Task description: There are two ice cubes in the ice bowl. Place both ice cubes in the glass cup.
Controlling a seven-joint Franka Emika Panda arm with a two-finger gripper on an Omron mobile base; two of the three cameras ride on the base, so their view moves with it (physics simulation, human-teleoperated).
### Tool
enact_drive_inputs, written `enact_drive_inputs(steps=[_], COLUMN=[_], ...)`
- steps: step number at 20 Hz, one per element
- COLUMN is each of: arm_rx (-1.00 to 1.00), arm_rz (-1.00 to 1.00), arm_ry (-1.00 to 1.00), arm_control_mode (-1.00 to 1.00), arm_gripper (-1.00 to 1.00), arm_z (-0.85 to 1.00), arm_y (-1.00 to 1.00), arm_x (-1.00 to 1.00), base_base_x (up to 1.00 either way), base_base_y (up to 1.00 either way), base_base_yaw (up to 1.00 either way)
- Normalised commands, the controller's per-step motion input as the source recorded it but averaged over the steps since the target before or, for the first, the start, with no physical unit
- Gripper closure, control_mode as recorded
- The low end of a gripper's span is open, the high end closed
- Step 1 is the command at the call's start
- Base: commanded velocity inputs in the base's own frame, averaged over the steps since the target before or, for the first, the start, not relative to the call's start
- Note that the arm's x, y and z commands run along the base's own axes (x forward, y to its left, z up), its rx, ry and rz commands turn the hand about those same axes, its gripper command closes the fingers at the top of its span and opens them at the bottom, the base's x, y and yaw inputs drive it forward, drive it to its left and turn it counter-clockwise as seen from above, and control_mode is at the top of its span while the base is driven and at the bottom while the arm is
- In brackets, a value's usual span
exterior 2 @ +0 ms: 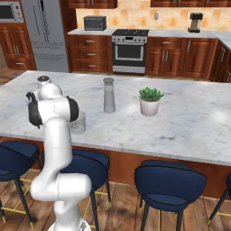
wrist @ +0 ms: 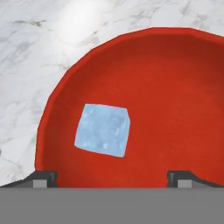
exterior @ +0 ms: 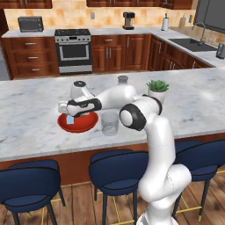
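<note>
My end effector (wrist: 112,177) hung spread wide, empty, over the ice bowl (wrist: 183,78); one ice cube (wrist: 103,130) lay off-centre between the tips. Closing crooked could have squirted it aside.

Home kitchen: steel range (exterior: 72,50), sink (exterior: 190,44), wood cabinets (exterior: 118,52), marble island worktop (exterior: 30,114), blue bar stools (exterior: 116,169).

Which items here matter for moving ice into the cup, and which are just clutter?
Job: ice cube, red bowl, glass cup, open gripper over the bowl.
Clutter: grey shaker, potted plant, stools.
</note>
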Motion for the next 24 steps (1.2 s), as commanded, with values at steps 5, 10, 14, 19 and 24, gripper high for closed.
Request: enact_drive_inputs(steps=[5,10,14,19,24], arm_rx=[0.0,0.0,0.0,0.0,0.0], arm_rz=[0.0,0.0,0.0,0.0,0.0], arm_ry=[0.0,0.01,0.05,0.06,0.01], arm_control_mode=[-1.0,-1.0,-1.0,-1.0,-1.0], arm_gripper=[-1.0,-1.0,-1.0,-1.0,-1.0], arm_z=[-0.03,-0.16,-0.21,-0.16,-0.11], arm_y=[0.09,0.08,0.02,0.0,0.0], arm_x=[0.16,0.17,0.01,0.0,0.05], base_base_x=[0.0,0.0,0.0,0.0,0.0], base_base_y=[0.0,0.0,0.0,0.0,0.0], base_base_yaw=[0.0,0.0,0.0,0.0,0.0])
